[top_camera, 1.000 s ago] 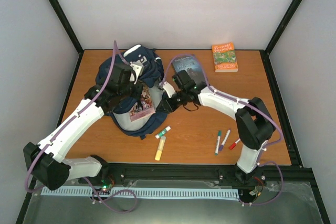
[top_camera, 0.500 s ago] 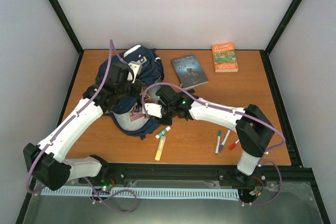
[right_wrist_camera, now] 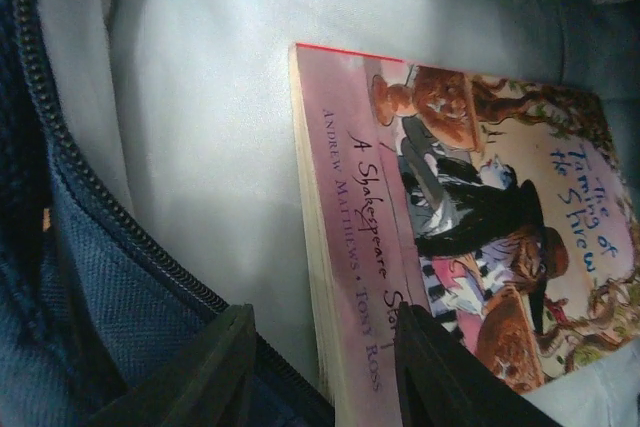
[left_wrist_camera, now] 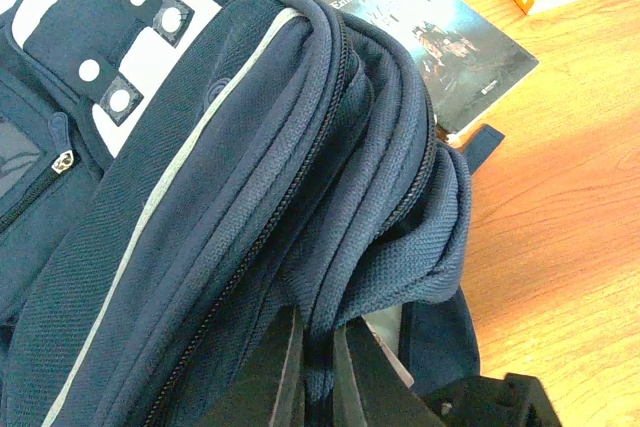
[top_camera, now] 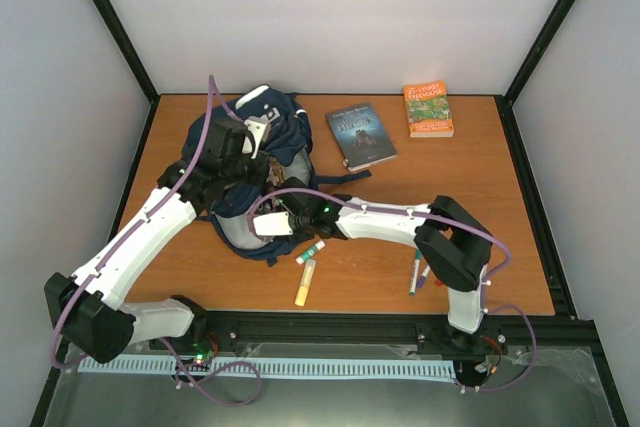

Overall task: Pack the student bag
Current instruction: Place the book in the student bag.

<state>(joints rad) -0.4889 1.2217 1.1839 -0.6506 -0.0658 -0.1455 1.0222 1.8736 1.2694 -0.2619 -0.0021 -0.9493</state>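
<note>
The student bag [top_camera: 287,119], navy with white stripes, lies at the table's back left. My left gripper [top_camera: 266,157] is shut on a fold of its fabric beside the zipper [left_wrist_camera: 318,332] and holds the mouth up. My right gripper [top_camera: 255,217] reaches into the mouth. In the right wrist view its jaws [right_wrist_camera: 325,322] stand open astride the spine edge of a pink Shakespeare storybook [right_wrist_camera: 470,237], which lies flat on the pale lining [right_wrist_camera: 200,97]. One finger is over the zipper, the other over the cover.
A dark-covered book [top_camera: 361,135] lies right of the bag, with an orange book [top_camera: 428,110] further back right. A green-capped stick [top_camera: 311,252] and a yellow highlighter [top_camera: 304,283] lie in front of the bag. Markers [top_camera: 415,273] sit under the right arm's elbow.
My right arm swung left from beside the dark book into the bag's mouth, uncovering that book. The pink book still lies in the bag. The left arm has held still.
</note>
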